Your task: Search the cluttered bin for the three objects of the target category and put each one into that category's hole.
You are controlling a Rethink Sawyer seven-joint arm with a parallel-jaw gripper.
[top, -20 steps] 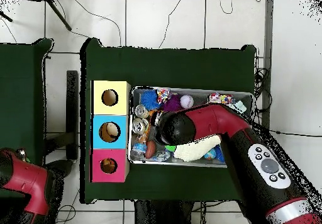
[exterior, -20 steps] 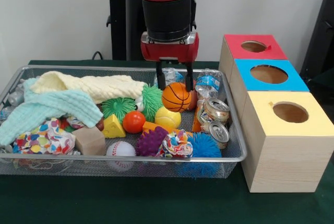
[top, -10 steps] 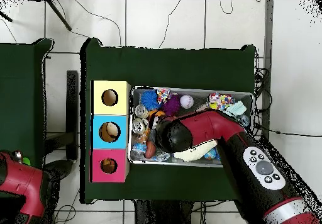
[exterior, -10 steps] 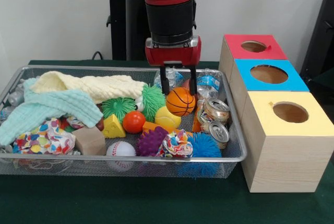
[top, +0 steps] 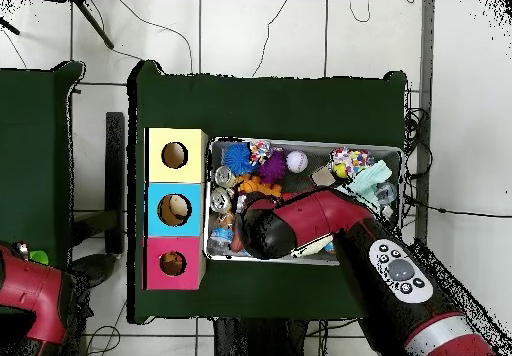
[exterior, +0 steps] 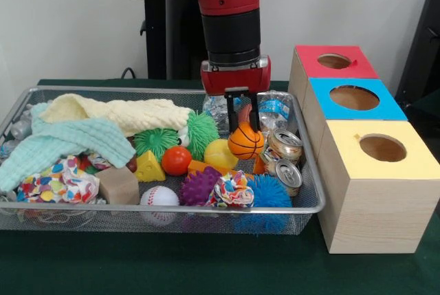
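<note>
The wire mesh bin (exterior: 172, 208) holds mixed clutter; it also shows in the overhead view (top: 300, 144). My gripper (exterior: 242, 124) hangs low at the bin's back right, mostly closed, its fingers standing in front of a reddish-brown thing (exterior: 243, 112) that I cannot identify. An orange basketball (exterior: 245, 141) sits with its top at the fingertips. No plush animal shows clearly. The red-topped box's hole (exterior: 334, 60) is farthest from the camera in the box row, and also shows in the overhead view (top: 173, 263). In the overhead view my arm (top: 290, 227) hides the gripper.
Blue-topped (exterior: 354, 97) and yellow-topped (exterior: 382, 148) boxes stand in front of the red one. Cans (exterior: 283, 157), plastic bottles (exterior: 275, 108), a green hairy ball (exterior: 157, 140), spiky balls (exterior: 199, 186), a baseball (exterior: 159, 197), a wooden block (exterior: 118, 185) and cloths (exterior: 75, 133) fill the bin.
My gripper has moved right and lower in the front view. The basketball has shifted right with it, toward the cans.
</note>
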